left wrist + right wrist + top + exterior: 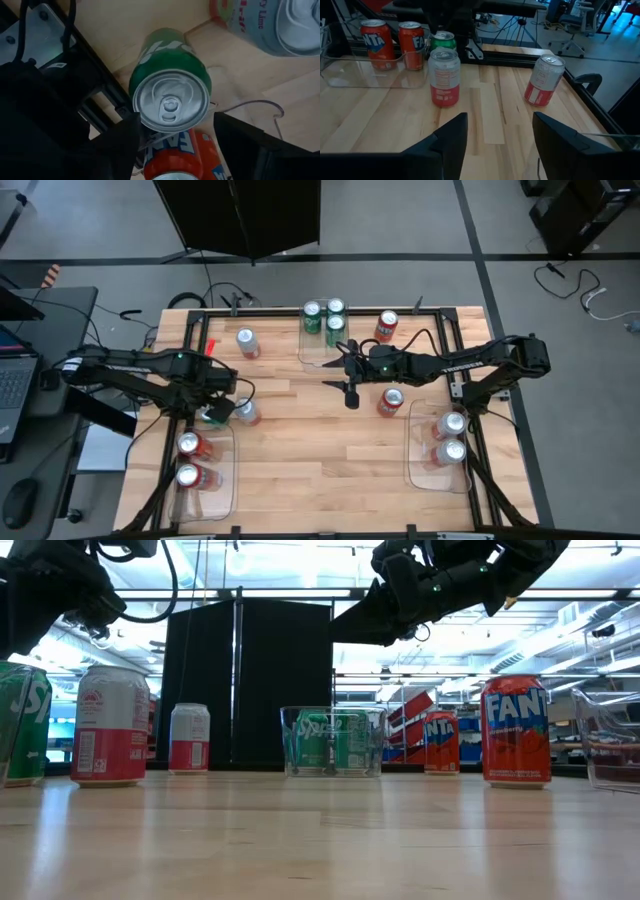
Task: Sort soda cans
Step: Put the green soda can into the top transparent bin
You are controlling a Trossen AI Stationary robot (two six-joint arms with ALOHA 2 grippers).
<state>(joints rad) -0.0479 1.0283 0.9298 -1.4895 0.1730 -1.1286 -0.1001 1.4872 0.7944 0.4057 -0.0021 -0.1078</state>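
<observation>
A pale wooden plank table [310, 430] framed by dark metal rails carries cylindrical metal soda cans with silver pull-tab tops and three clear plastic rectangular trays.

Left gripper [215, 412]: poised over the table's left edge, directly above a green can [170, 97] that stands upright just beside the near-left tray [222, 490]. The dark fingers [117, 145] stand spread on either side of the can's round silver lid, not pinching it. This tray holds two red cans [190, 445], one behind the other. A silver-white can [247, 413] with a red band stands just beside the green one.

Right gripper [350, 380]: hanging above the table's middle, near the far tray [315, 355], its two flat dark fingers [450, 137] parted with bare wood between them, holding nothing. The far tray contains three green cans [325, 318] clustered at its rear.

Remaining cans: a second silver-white can [246, 342] stands alone on the wood to the left of the far tray; one red can [386, 326] stands to that tray's right and another red can [391, 401] nearer the middle. The right tray [420, 470] holds two silver-white cans [449, 437]. In the low view the smooth printed can walls show a slight sheen, and the tray walls are transparent with rounded corners.
</observation>
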